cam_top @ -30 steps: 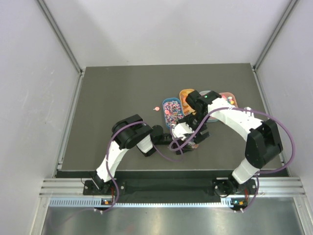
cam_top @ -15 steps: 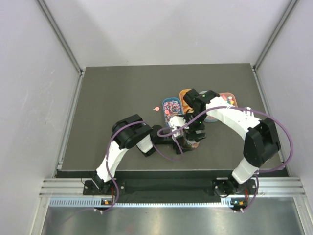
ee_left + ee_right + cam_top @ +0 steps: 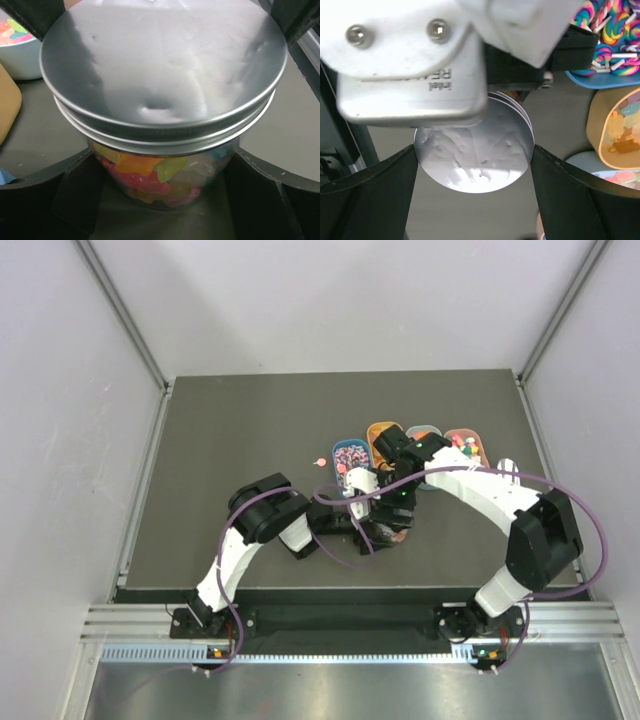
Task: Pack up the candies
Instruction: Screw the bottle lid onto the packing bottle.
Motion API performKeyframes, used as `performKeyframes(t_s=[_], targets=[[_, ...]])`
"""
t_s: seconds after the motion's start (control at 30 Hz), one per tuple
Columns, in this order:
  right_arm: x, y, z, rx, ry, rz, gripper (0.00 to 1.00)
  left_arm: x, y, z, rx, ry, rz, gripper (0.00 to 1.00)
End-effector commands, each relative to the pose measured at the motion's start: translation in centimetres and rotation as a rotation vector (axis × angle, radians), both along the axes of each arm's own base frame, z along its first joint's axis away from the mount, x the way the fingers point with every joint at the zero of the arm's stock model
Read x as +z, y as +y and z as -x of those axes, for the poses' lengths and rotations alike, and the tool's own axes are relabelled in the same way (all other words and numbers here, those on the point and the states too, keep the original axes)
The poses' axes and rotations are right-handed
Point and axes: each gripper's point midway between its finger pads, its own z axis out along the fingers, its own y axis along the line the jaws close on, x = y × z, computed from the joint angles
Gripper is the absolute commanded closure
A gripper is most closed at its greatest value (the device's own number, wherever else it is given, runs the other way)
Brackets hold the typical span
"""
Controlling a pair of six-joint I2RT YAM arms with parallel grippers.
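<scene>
Near the middle of the tabletop (image 3: 250,440), toward its right half, the two arms meet over a clear jar (image 3: 165,180) topped with a flat metal lid (image 3: 160,75). Through the glass the candies (image 3: 145,170) show as a packed heap of yellow, orange, pink and pale green pieces below the lid's threaded band. The left tool (image 3: 162,160) comes at the jar from the side, low down, with one finger pressed to each flank of the glass, so it is gripping the jar. The right tool (image 3: 474,148) reaches down from above, and its two dark fingers (image 3: 375,200) sit against opposite edges of the lid, clasping its rim. In the right wrist view, the white casing (image 3: 410,65) of the left wrist covers the far part of the lid. Behind the jar a row of oval trays lies side by side: a blue tray (image 3: 592,80) full of swirled lollipops (image 3: 610,35), an orange tray (image 3: 594,135) with gummies (image 3: 625,137), a pale blue tray (image 3: 577,161) and, at the right end, a pink tray (image 3: 478,446). One small pink sweet (image 3: 320,461) lies alone on the tabletop just left of the blue tray.
</scene>
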Motion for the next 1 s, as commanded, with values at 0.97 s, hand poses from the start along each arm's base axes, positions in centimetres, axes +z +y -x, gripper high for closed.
performKeyframes(t_s=[0.97], targets=[[-1.7,5.5,2.5,-0.438,0.194,-0.139,0.0,-3.7,2.5,-2.5,0.154,-0.03,-0.055,1.0]])
